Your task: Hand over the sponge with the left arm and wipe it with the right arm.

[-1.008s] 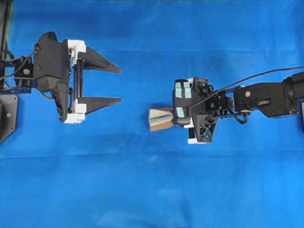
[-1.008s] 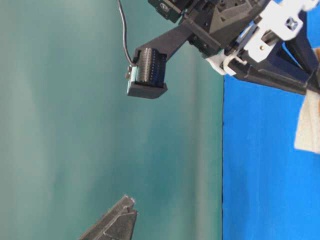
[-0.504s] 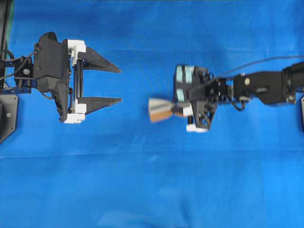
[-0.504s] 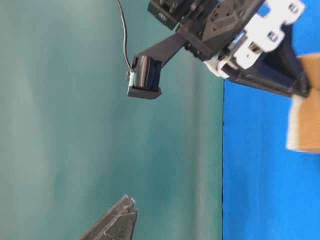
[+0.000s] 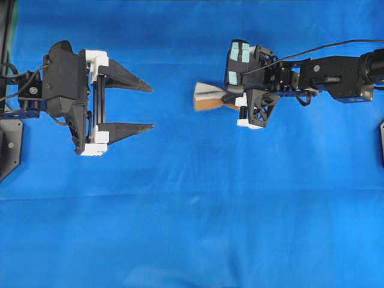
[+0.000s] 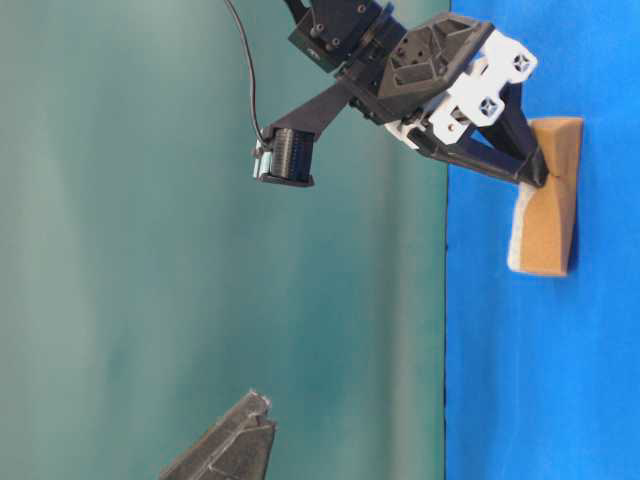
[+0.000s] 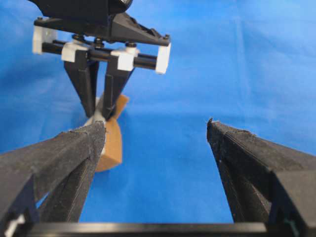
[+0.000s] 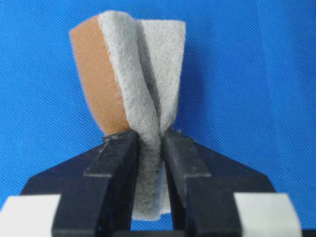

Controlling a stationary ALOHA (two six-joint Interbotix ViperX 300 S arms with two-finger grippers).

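Handover's done: my right gripper [image 5: 227,98] has the sponge [image 5: 209,97] pinched tight, left gripper [image 5: 141,106] sits wide open and empty. Wiping the blue cloth [image 5: 198,210] is what's left.

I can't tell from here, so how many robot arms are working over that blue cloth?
2. The left arm sits at the left of the overhead view, its fingers spread and empty. The right arm reaches in from the right, pinching the sponge.

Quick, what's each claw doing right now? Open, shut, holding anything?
Left claw: open and empty, fingers spread wide.
Right claw: shut on the sponge, pinching it around its middle so it folds.
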